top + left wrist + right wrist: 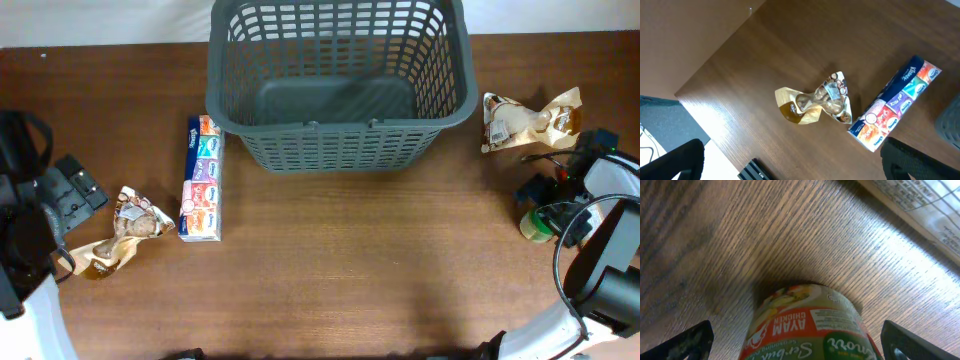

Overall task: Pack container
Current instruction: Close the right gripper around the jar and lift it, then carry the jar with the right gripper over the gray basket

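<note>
Left gripper (792, 167) hangs wide open, empty, above a crumpled snack bag (815, 102) beside a tissue pack (895, 102). The grey basket (340, 150) stands at the far centre. Right gripper (802, 347), wide open, straddles a seasoning can (810, 325), its fingers clear of it.

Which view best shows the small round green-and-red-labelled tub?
Right wrist: the small round tub with a green and red label fills the lower frame, print readable, on the wooden table. Overhead shows the tub only as a small, partly hidden greenish patch. The left wrist view misses it.
</note>
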Tool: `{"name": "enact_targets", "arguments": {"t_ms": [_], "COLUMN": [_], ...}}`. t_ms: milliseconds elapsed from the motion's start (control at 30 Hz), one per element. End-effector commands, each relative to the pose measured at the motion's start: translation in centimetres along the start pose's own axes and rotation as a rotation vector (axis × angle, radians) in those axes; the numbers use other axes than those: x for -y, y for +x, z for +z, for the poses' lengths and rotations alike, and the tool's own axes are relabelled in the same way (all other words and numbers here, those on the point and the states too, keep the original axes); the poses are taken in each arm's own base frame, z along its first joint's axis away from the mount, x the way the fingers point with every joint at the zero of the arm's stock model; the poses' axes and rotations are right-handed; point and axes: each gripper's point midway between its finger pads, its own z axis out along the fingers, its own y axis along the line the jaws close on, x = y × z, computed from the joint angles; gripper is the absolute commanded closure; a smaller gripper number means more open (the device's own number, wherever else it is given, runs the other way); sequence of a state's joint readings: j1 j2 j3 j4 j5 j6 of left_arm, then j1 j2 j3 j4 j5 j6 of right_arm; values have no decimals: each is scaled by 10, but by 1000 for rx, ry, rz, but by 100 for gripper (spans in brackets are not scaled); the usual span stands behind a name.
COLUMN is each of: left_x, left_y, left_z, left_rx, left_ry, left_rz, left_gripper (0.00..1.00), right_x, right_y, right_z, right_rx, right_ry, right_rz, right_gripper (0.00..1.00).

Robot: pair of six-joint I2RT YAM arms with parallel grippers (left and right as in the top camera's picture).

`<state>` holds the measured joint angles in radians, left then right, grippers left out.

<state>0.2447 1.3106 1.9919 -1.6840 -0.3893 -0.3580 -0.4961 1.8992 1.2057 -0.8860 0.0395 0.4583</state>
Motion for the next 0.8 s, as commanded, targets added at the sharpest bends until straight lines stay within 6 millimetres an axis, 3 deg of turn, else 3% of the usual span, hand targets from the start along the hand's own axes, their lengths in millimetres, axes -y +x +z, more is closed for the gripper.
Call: {"name": "enact_targets", "arguments": {"t_ms": [0,33,333,433,467,567,667,767], "left_x": [-2,-2,-2,-2,-2,-2,-2,-2], "left_y": [0,0,0,0,0,0,0,0], "left_z": [-3,-3,-3,-3,-3,-3,-3,-3], "left_rx": [7,7,7,7,7,7,7,7], "left_ry": [7,7,7,7,7,7,7,7], "left_rz": [5,5,5,5,5,5,5,5], "left_gripper": [1,1,1,1,1,1,1,1], "right_x": [5,5,7,6,6,4,1,-5], "right_y": [12,12,13,12,11,7,0,-17], "right_z": [9,9,8,4,2,-6,-18,-49], "right_rx": [-43,-43,-53,-55,-55,-54,-44,-2], "right_ry": [17,17,23,24,24,23,19,3], "right_rz": [-10,-9,-10,-10,-10,-10,-10,-9], "right_gripper": [1,2,49,60,66,96,96,96]}}
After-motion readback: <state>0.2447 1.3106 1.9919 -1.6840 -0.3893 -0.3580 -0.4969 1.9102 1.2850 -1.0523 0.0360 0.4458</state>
